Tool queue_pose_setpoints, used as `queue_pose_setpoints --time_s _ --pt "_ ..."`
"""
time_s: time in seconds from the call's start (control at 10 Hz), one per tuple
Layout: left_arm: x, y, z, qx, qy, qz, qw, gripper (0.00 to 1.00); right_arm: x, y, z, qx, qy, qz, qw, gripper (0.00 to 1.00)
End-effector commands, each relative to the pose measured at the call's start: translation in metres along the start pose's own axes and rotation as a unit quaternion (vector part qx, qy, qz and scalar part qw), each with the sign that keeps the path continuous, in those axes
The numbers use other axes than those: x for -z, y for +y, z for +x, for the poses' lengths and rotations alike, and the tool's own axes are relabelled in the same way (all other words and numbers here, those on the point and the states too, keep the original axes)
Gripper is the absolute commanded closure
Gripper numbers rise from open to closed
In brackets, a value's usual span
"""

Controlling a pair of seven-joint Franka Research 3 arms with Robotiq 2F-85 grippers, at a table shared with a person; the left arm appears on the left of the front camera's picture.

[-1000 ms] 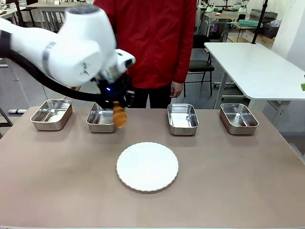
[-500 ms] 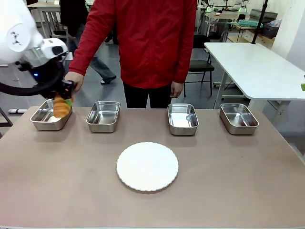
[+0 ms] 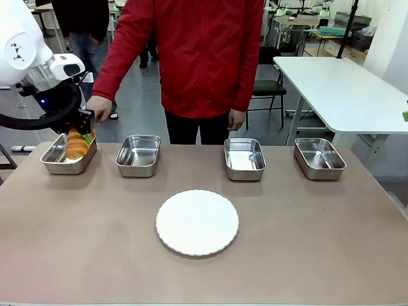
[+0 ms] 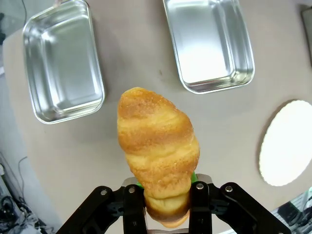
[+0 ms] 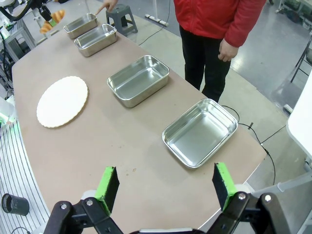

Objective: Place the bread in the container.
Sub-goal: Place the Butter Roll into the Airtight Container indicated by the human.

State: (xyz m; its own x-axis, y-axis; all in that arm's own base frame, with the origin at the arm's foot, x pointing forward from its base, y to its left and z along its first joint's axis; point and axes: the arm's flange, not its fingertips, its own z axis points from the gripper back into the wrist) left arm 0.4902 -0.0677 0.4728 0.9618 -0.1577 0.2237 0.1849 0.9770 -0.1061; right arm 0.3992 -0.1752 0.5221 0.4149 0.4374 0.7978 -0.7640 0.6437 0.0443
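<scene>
My left gripper (image 3: 80,132) is shut on the bread (image 3: 76,146), a golden-brown croissant hanging just above the leftmost steel container (image 3: 52,164). In the left wrist view the bread (image 4: 158,151) sticks up from between the fingers (image 4: 134,202), with that container (image 4: 63,61) to its upper left and the second pan (image 4: 207,44) to its upper right. The right wrist view has my right gripper (image 5: 165,183) open and empty above the table's right end. From there the bread (image 5: 52,19) is small and far off.
A person in a red jacket stands at the far side, one hand (image 3: 99,107) pointing down by the leftmost container. Three more steel pans (image 3: 138,155) (image 3: 244,158) (image 3: 319,157) line the far edge. A round white plate (image 3: 197,222) lies mid-table.
My left arm has carried the bread leftward from the second pan to the leftmost one. The person's arm still points beside it.
</scene>
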Motion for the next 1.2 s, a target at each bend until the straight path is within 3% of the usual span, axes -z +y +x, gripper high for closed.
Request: queue_pose_setpoints --time_s 0.0,0.1,0.2,0.4,0.7,1.1 --pt "-0.003 0.018 0.003 0.032 0.039 -0.031 0.998 0.74 0.001 0.0 0.0 -0.003 -0.011 0.0 1.0 0.0" --pt "-0.001 0.041 0.012 0.065 0.057 -0.065 0.994 0.74 0.001 0.0 0.0 -0.003 -0.011 0.0 1.0 0.0" --pt "0.005 0.062 0.025 0.065 0.057 -0.045 0.995 0.74 0.001 0.0 0.0 -0.003 -0.011 0.0 1.0 0.0" --pt "0.027 0.091 0.043 0.095 0.088 -0.062 0.99 0.74 0.001 0.0 0.0 -0.003 -0.011 0.0 1.0 0.0" --pt "0.054 0.134 0.062 0.08 0.07 -0.068 0.992 0.74 0.001 0.0 0.0 -0.003 -0.011 0.0 1.0 0.0" --pt "0.075 0.156 0.088 0.093 0.046 -0.062 0.993 0.74 0.001 0.0 0.0 -0.003 -0.011 0.0 1.0 0.0"
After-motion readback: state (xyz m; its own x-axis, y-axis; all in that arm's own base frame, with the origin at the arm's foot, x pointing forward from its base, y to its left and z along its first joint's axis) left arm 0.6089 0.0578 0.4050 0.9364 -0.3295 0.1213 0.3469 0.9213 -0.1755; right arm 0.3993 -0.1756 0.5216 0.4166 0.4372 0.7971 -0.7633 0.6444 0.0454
